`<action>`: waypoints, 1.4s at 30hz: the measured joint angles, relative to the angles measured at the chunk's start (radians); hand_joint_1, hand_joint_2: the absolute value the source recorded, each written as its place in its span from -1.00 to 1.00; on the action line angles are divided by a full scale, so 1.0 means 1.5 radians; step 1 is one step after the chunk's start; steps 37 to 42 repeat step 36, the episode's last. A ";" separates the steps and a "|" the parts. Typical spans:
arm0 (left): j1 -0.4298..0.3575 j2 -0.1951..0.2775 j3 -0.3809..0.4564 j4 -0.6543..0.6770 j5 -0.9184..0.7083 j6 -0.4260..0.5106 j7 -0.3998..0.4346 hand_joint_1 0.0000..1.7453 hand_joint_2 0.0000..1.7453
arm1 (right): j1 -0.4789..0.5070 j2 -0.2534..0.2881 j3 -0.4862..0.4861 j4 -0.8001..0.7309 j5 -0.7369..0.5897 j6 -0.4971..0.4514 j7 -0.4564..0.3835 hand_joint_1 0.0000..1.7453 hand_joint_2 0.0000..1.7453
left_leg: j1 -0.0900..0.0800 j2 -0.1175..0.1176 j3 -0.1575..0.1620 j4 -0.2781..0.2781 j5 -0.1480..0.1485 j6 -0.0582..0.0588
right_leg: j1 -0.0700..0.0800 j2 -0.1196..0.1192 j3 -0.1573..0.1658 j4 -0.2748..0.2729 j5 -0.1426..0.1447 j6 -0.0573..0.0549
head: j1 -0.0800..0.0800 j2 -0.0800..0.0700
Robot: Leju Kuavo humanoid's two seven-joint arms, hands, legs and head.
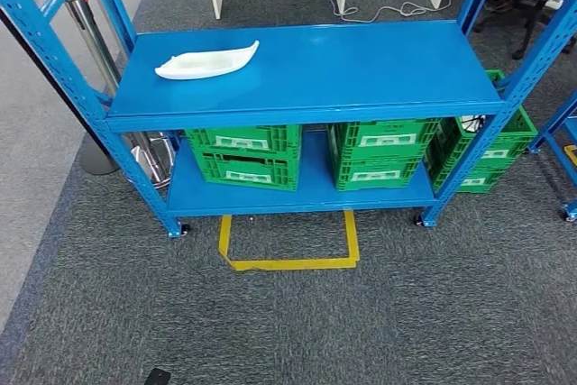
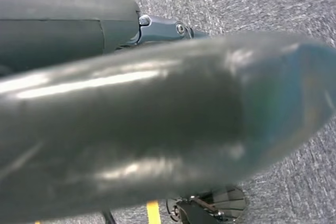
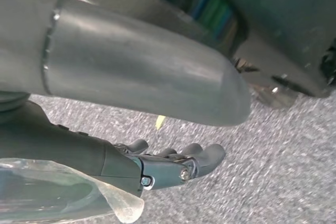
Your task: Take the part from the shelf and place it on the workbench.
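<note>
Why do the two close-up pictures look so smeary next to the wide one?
Head view: sharp, evenly lit, white curved plastic part crisp on the blue metal shelf. Left wrist view: the left robot hand sits too close, blurred, with glare streaks. Right wrist view: the right robot hand is soft, carpet grainy.

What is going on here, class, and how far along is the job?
A humanoid robot faces a blue shelf on grey carpet. The white part lies untouched on the top level, toward the left end. Green crates sit on the lower level, and yellow tape marks the floor in front. The right hand hangs over the carpet, holding nothing, fingers apart. The left hand is too close to its camera and too blurred to read. The pickup has not begun.
</note>
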 joint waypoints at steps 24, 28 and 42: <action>0.003 0.000 0.001 0.001 0.000 0.002 -0.001 -1.00 -1.00 | -0.001 0.001 -0.001 0.000 0.002 -0.006 0.000 -1.00 -1.00 | 0.006 -0.011 -0.042 0.010 0.032 0.018 | -0.005 0.011 -0.010 0.084 -0.072 0.024 | -0.001 0.000; 0.001 -0.001 0.002 0.002 0.000 0.002 -0.001 -1.00 -1.00 | -0.001 0.000 -0.001 0.000 0.002 -0.007 0.000 -1.00 -1.00 | -0.004 -0.011 -0.014 0.011 0.002 0.017 | 0.005 0.004 -0.018 0.022 0.005 0.003 | 0.000 0.000; -0.002 -0.001 0.005 0.002 0.000 0.001 -0.001 -1.00 -1.00 | -0.001 0.002 -0.001 0.000 0.003 -0.008 -0.003 -1.00 -1.00 | 0.004 -0.011 -0.077 0.146 -0.057 -0.012 | -0.001 0.005 0.016 -0.002 -0.012 -0.014 | -0.003 0.000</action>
